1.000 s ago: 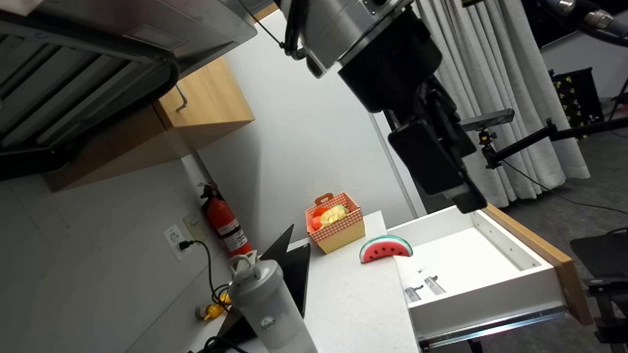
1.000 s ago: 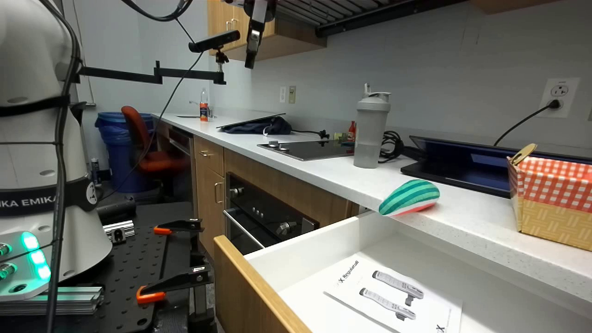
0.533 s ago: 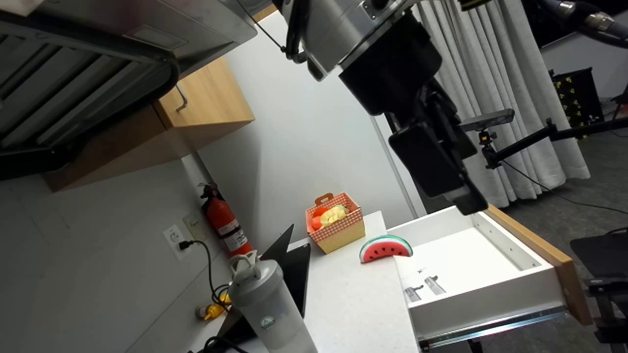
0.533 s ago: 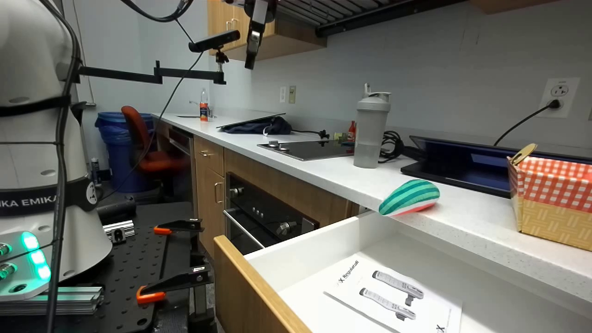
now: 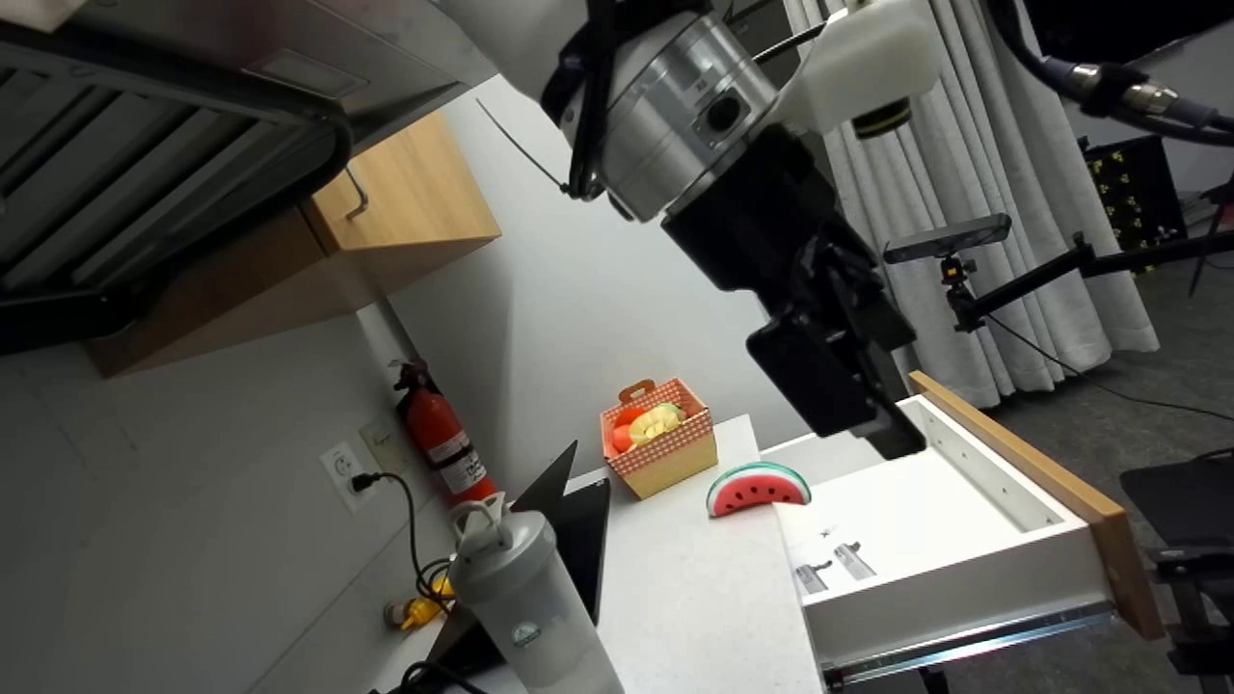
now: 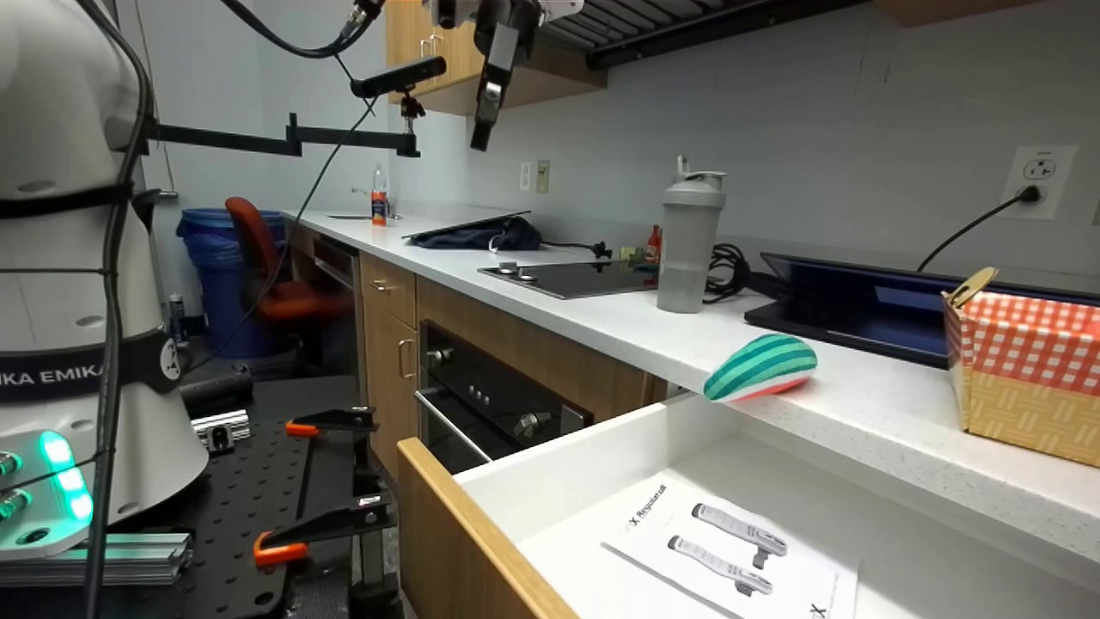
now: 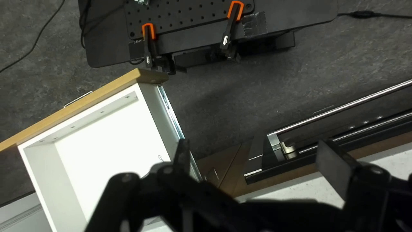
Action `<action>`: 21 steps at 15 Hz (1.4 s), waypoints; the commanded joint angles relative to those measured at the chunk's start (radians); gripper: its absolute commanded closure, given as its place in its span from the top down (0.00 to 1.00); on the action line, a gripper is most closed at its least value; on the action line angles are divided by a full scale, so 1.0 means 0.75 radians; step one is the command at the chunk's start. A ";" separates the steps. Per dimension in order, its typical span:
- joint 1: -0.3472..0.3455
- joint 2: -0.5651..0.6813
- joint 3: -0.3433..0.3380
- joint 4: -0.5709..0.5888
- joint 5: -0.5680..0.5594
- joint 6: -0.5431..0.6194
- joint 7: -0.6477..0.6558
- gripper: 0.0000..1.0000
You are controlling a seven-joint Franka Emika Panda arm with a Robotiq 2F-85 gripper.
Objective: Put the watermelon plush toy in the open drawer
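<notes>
Gripper (image 6: 483, 136), lower than in the earlier frame, in an exterior view; watermelon plush toy (image 6: 760, 366) at edge of counter (image 6: 601, 322), open drawer (image 6: 593, 464) below, with printed sheet (image 6: 730, 543). In an exterior view: checkered box (image 5: 677, 467) near the toy. Wrist view: fingers (image 7: 333, 170) spread wide, nothing held.

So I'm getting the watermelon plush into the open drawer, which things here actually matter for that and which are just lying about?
Part of the job:
watermelon plush toy, on the counter
open drawer
robot's jaws, standing apart, nothing between them

Just lying about:
gingham box
shaker bottle
dark laptop-like device
printed sheet, inside the drawer
</notes>
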 commanded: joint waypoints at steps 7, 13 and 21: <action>0.009 0.220 -0.149 0.023 -0.158 0.158 0.006 1.00; 0.003 0.378 -0.239 0.099 -0.186 0.235 0.000 1.00; 0.013 0.581 -0.332 0.289 -0.259 0.303 0.006 1.00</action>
